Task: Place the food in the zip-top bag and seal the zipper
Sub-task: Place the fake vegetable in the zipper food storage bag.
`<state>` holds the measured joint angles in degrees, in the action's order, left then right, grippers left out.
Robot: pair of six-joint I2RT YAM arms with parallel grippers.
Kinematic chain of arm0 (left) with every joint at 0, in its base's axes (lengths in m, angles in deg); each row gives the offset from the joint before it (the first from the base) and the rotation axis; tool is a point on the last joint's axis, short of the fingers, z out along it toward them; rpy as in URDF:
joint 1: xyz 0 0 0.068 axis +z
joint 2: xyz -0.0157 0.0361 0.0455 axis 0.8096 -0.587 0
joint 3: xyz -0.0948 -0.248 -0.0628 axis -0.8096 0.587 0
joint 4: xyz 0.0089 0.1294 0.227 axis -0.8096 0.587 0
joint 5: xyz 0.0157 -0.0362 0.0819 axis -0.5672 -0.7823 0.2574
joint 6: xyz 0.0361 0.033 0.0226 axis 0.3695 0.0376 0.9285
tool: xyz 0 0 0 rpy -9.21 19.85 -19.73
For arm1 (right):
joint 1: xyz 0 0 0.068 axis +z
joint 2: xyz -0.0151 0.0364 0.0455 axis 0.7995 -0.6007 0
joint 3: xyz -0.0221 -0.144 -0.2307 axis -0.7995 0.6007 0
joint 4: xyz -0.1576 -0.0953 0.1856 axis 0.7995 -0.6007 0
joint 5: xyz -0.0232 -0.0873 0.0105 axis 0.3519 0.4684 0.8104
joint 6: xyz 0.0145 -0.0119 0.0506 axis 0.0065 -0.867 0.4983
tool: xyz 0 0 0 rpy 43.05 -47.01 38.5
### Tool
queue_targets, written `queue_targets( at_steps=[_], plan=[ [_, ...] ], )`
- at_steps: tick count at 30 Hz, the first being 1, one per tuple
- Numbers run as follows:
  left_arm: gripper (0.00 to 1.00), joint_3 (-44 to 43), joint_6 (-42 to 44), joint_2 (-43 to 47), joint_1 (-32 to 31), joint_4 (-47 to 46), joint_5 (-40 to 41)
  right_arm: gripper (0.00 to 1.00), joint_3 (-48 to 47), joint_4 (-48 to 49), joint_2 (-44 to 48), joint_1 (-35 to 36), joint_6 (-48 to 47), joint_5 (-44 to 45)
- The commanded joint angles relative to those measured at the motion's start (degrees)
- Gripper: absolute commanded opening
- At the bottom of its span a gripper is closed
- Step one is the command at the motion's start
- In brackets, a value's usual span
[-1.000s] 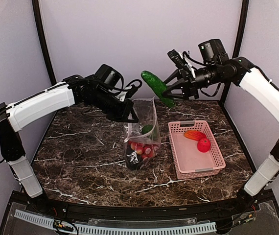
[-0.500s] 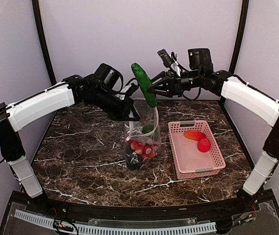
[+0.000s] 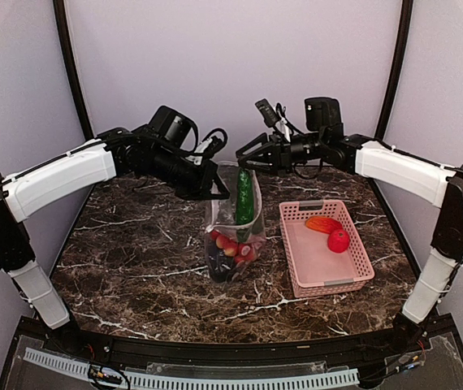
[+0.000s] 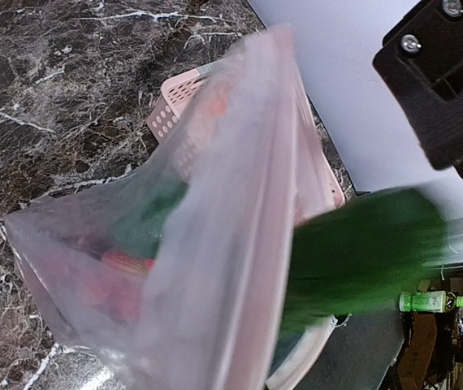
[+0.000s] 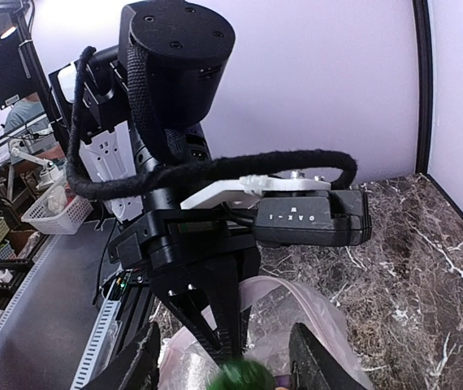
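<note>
The clear zip-top bag (image 3: 235, 236) stands upright on the marble table, with red pieces and a dark eggplant at its bottom. My left gripper (image 3: 215, 188) is shut on the bag's mouth edge and holds it open. In the right wrist view its black jaws (image 5: 228, 345) pinch the pale pink zipper strip (image 5: 313, 293). My right gripper (image 3: 243, 159) is open just above the mouth. A long green cucumber (image 3: 244, 199) stands upright inside the bag, free of the right gripper's fingers (image 5: 144, 364). It shows blurred in the left wrist view (image 4: 361, 252).
A pink basket (image 3: 353, 268) sits right of the bag, holding an orange-red oval (image 3: 322, 224) and a red piece (image 3: 339, 240). The back wall is close behind both grippers. Black frame posts stand at the rear corners.
My right gripper moved left over the bag's mouth and opened. The cucumber swung from tilted to upright and dropped into the bag. My left gripper kept hold of the bag.
</note>
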<state>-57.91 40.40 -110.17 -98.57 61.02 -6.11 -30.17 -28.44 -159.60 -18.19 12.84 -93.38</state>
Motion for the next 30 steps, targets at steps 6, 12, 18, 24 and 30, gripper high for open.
queue_targets(
  at_steps=[6,12,18,24,30],
  plan=[
    [0.01,2.66,-0.73,3.92,0.28,-3.15,-0.46,0.55,0.68,3.49,-0.86,0.45,1.03,0.85],
    [0.01,1.80,-1.45,4.18,0.43,-2.85,-0.98,0.57,-4.26,-3.54,1.12,0.33,-2.15,2.53],
    [0.01,-13.40,-0.47,3.18,1.11,8.40,1.26,0.66,-13.00,-13.94,4.92,-3.50,-5.61,0.72],
    [0.01,-15.65,0.43,-3.42,1.24,25.31,-9.33,0.71,-14.12,-34.90,9.87,-5.47,-22.55,3.20],
    [0.01,-17.36,4.14,-3.61,0.90,32.53,-2.47,0.71,-4.78,-41.73,16.80,-5.39,-31.03,11.36]
  ],
)
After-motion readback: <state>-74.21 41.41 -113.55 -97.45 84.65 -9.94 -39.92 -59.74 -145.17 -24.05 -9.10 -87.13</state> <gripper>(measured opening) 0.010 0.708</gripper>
